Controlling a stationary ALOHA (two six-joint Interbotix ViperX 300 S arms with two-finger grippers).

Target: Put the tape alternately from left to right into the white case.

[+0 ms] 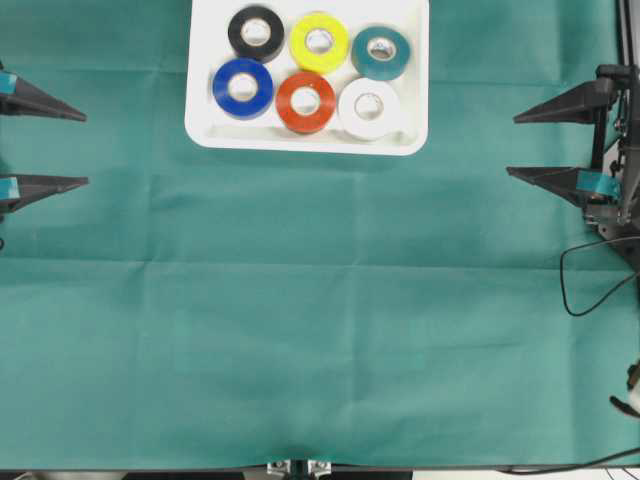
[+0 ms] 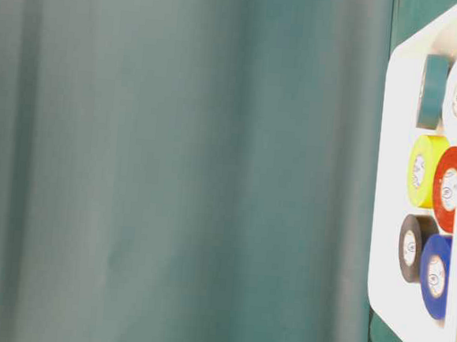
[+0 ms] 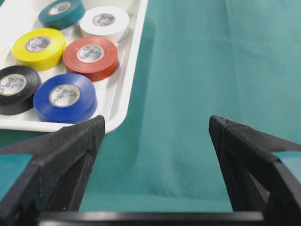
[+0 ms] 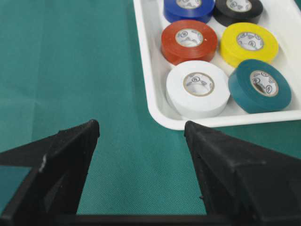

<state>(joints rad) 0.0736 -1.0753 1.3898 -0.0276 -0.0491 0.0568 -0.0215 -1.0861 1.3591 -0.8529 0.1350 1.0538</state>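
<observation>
White case (image 1: pixel 205 120) holds six tapes (image 1: pixel 306 101), apart from both empty hands.

My left hand (image 1: pixel 86 150) ends in two matte black fingers (image 1: pixel 45 104), long wedges tapering to sharp tips, each with a patch of teal tape (image 1: pixel 8 187) near its root. My right hand (image 1: pixel 511 146) is built the same: black pointed fingers (image 1: pixel 560 104), ribbed along the edges, a teal patch (image 1: pixel 598 183) on one. Behind it sits a dark bracket (image 1: pixel 622 150), and a thin black cable (image 1: pixel 585 290) loops away from it
</observation>
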